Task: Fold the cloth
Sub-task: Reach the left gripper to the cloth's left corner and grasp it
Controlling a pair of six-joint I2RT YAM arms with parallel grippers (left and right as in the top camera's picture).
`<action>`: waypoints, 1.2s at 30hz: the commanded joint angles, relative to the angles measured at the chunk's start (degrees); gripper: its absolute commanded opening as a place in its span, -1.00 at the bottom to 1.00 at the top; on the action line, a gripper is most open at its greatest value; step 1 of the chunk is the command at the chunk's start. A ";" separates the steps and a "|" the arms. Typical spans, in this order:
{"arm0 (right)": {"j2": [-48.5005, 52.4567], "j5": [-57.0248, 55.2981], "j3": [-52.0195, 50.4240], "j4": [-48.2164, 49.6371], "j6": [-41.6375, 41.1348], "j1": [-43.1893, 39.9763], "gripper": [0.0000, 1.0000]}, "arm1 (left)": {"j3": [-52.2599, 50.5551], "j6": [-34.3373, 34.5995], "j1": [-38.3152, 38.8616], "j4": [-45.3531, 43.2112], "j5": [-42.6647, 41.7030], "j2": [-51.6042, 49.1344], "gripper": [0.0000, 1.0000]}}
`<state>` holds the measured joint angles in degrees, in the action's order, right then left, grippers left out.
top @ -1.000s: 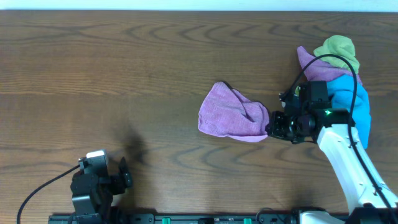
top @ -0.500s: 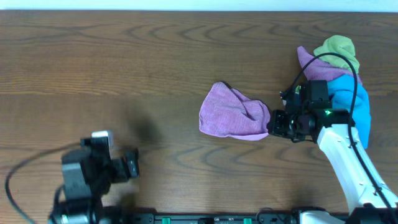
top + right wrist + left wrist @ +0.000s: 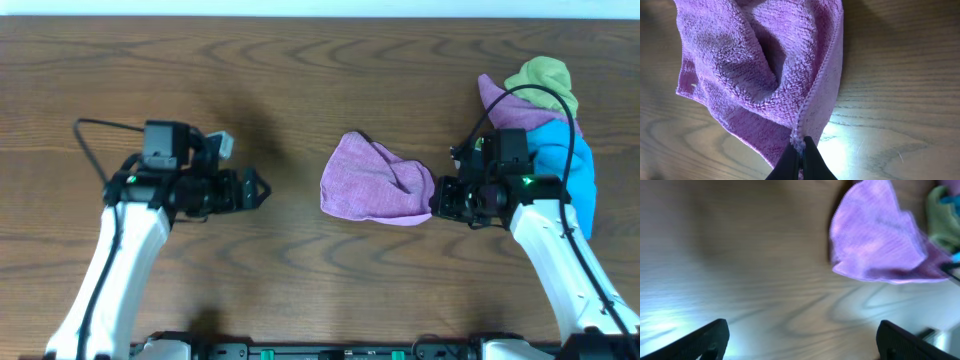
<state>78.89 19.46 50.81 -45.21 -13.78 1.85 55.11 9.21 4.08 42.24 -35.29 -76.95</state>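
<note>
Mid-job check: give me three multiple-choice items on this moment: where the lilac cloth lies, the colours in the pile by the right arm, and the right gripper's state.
1. Where does the cloth lie? A. On the pile. B. Between the left gripper and the right gripper. C. Beyond the left gripper.
2. Which colours show in the pile? A. Red, yellow. B. White only. C. Green, blue, purple.
3. The right gripper is: A. shut on the cloth's hem. B. open above it. C. shut on nothing.
B: overhead, a gripper sits on each side. C: those three show. A: the right wrist view shows its fingers pinched on the hem.
</note>
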 commanded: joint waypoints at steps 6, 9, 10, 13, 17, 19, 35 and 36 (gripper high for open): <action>-0.35 -0.02 -0.02 0.26 0.76 0.59 -0.97 | 0.87 25.07 0.66 -7.58 -6.60 -10.10 0.90; -0.35 0.00 -0.02 0.83 0.76 0.59 -0.97 | 0.87 26.03 1.64 -11.43 -8.22 -12.79 0.91; -0.35 -0.02 -0.02 0.87 0.76 0.59 -0.97 | 0.87 26.36 2.19 -12.85 -9.09 -13.75 0.90; -0.35 -0.02 -0.02 0.90 0.76 0.59 -0.98 | 0.87 28.79 4.11 -15.76 -9.51 -16.20 0.90; -0.35 -0.02 -0.02 0.87 0.76 0.59 -0.97 | 0.87 29.88 6.97 -20.41 -9.57 -19.67 0.91; -0.35 -0.02 -0.02 0.87 0.76 0.59 -0.97 | 0.87 31.45 8.37 -22.27 -9.57 -21.24 0.91; -0.35 0.00 -0.02 0.87 0.76 0.59 -0.97 | 0.87 37.35 15.41 -31.19 -9.11 -28.26 0.91; -0.35 0.00 -0.02 0.87 0.76 0.59 -0.97 | 0.87 37.48 15.65 -31.63 -9.29 -28.72 0.92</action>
<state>78.89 19.46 50.81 -44.31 -13.78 1.85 55.11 45.08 19.07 11.05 -44.62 -103.83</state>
